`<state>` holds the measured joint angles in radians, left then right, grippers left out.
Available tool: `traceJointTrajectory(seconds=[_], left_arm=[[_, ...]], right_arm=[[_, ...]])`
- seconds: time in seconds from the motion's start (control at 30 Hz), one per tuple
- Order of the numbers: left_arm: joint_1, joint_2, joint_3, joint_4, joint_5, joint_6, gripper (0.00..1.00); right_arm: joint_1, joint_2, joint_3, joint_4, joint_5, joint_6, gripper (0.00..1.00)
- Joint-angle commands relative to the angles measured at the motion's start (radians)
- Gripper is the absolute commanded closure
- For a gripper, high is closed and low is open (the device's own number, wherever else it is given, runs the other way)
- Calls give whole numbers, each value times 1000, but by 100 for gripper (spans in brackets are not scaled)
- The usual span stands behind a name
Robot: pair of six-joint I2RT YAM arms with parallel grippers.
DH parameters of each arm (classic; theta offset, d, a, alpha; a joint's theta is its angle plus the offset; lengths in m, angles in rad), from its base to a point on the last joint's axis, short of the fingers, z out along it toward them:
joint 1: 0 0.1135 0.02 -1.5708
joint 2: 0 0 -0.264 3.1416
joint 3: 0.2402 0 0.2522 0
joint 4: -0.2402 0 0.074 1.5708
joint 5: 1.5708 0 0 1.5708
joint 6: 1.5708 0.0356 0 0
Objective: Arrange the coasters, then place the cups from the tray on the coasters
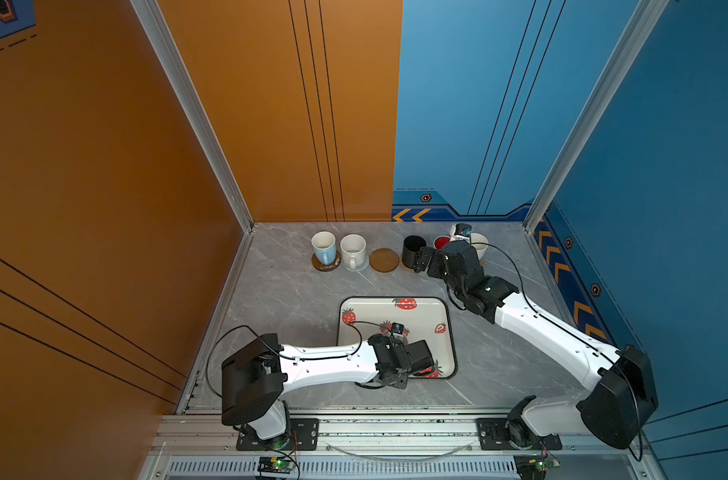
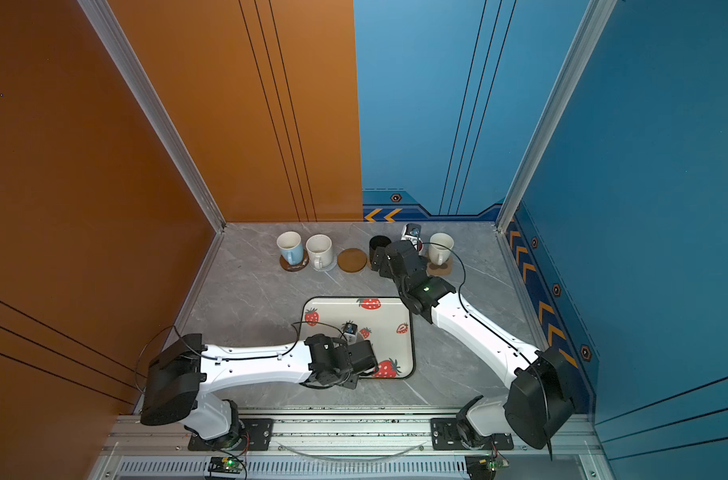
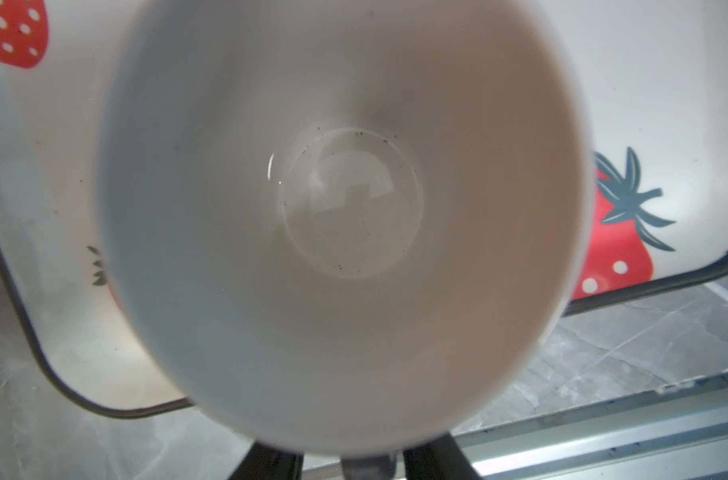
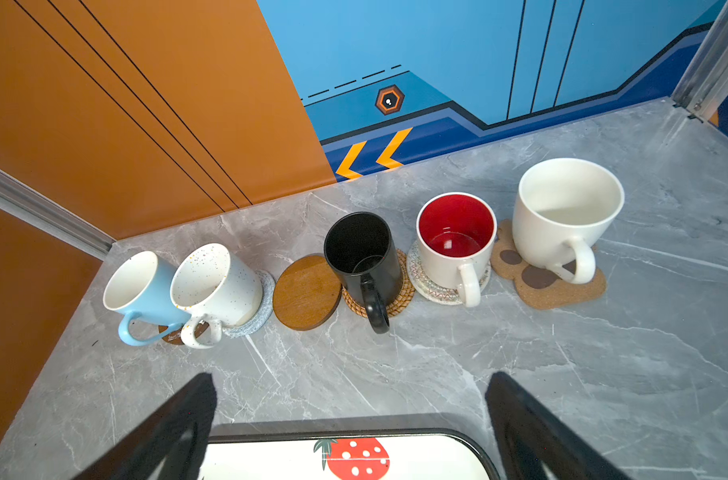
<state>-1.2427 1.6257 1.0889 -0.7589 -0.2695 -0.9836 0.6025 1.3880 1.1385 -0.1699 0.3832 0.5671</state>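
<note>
Cups first: the last cup [image 3: 345, 208] fills your left wrist view, mouth toward the camera, white inside with dark specks on its floor. It is at the 6 o'clock end of the tray [image 1: 374, 309], beside the strawberry print [image 3: 615, 257] in the 5 o'clock corner. Its outer colour is hidden, and you cannot tell whether it stands on the tray or is off it. Your left gripper [image 3: 349, 459] is right at its rim, with dark fingers [image 3: 270, 463] showing from under the cup, but you cannot tell whether they are clamped on it. In both top views your left arm [image 1: 324, 361] covers the cup.

The other five stand in a row along the 12 o'clock edge of the desk [image 1: 295, 299], handles toward 6 o'clock. From 9 toward 3 o'clock you have:
- the light blue mug [image 4: 146, 291] on a brown disc [image 4: 171, 336]
- the speckled white mug [image 4: 221, 286] on a grey woven round [image 4: 254, 324]
- a bare brown disc [image 4: 304, 295]
- the black mug [image 4: 378, 274] on the rattan round [image 4: 399, 299]
- the red-lined mug [image 4: 453, 266] on a patterned woven round [image 4: 428, 291]
- the cream white mug [image 4: 553, 237] on the paw-print cork piece [image 4: 561, 291]

Your right gripper [image 4: 349, 378] hangs with its jaws wide apart and nothing in them. It is between the tray's 12 o'clock rim and the row, near the black mug's 6 o'clock side.
</note>
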Motion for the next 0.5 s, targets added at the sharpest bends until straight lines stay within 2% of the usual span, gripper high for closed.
traceJointTrajectory(seconds=[0.0,0.47], left_arm=[[4,14,24,-32,-18,25,63],[10,29,20,-31,-25,26,65]], right_arm=[[-6,16,-11,19,-14,15,0],[-10,15,-13,26,-31,19,0]])
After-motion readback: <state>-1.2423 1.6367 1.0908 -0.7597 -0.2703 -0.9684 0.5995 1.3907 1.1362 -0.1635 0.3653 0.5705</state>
